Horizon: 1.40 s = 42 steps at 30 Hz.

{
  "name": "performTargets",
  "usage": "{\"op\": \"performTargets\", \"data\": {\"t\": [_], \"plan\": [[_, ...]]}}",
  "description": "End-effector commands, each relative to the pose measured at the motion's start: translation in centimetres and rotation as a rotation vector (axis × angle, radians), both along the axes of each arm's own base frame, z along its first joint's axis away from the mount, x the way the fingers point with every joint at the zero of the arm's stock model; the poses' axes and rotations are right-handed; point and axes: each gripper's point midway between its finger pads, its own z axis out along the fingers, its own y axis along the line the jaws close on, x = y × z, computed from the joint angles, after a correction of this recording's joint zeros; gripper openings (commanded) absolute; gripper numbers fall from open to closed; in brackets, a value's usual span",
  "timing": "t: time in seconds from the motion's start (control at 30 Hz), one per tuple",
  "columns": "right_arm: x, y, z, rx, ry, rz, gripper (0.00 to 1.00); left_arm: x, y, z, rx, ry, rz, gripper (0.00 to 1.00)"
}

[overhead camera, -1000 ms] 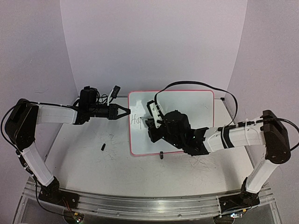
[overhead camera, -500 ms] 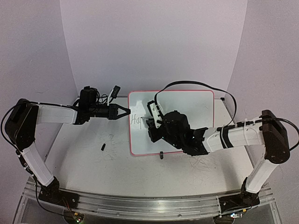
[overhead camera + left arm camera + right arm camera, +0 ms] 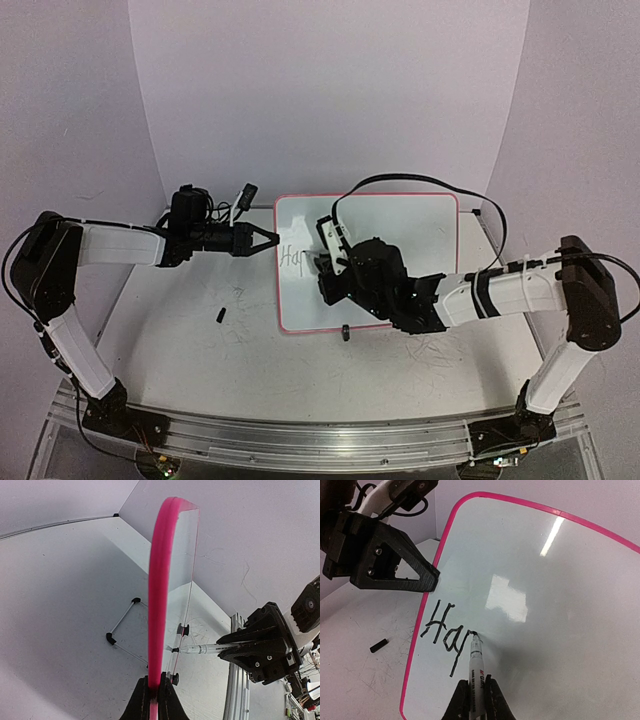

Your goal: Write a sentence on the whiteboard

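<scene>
The whiteboard, white with a pink-red rim, stands tilted at the table's back. My left gripper is shut on its left rim, which runs up from between the jaws. My right gripper is shut on a white marker with a black tip. The tip touches the board at the top of the third letter. The sentence reads "Hap" in black near the left rim. From above, the right gripper sits over the board's left half, beside the letters.
A small black marker cap lies on the table left of the board. A black clip foot sits at the board's near edge, and a wire stand shows behind it. A black cable arcs over the board. Faint scribbles mark the tabletop.
The right gripper with the marker has shifted only very slightly along the board. The left arm and the board have not moved.
</scene>
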Motion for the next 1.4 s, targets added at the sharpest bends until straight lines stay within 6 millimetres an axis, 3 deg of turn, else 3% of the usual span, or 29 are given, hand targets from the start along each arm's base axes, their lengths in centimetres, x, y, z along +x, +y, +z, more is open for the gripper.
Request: {"op": "performTargets", "data": {"t": [0.0,0.83,1.17,1.37], "plan": [[0.2,-1.6,0.6,0.006,0.000,-0.053,0.00,-1.5,-0.6,2.3,-0.042,-0.060,-0.060,0.00],[-0.7,0.0,-1.6,0.004,0.066,0.011,0.00,-1.6,-0.6,2.4,-0.043,-0.062,-0.061,0.00],[-0.1,0.9,-0.6,0.025,0.043,0.008,0.00,-1.7,-0.6,2.5,-0.044,-0.066,-0.061,0.00],[-1.3,0.0,1.9,0.078,0.015,0.051,0.00,-1.6,-0.6,2.3,-0.042,-0.063,-0.061,0.00]]}}
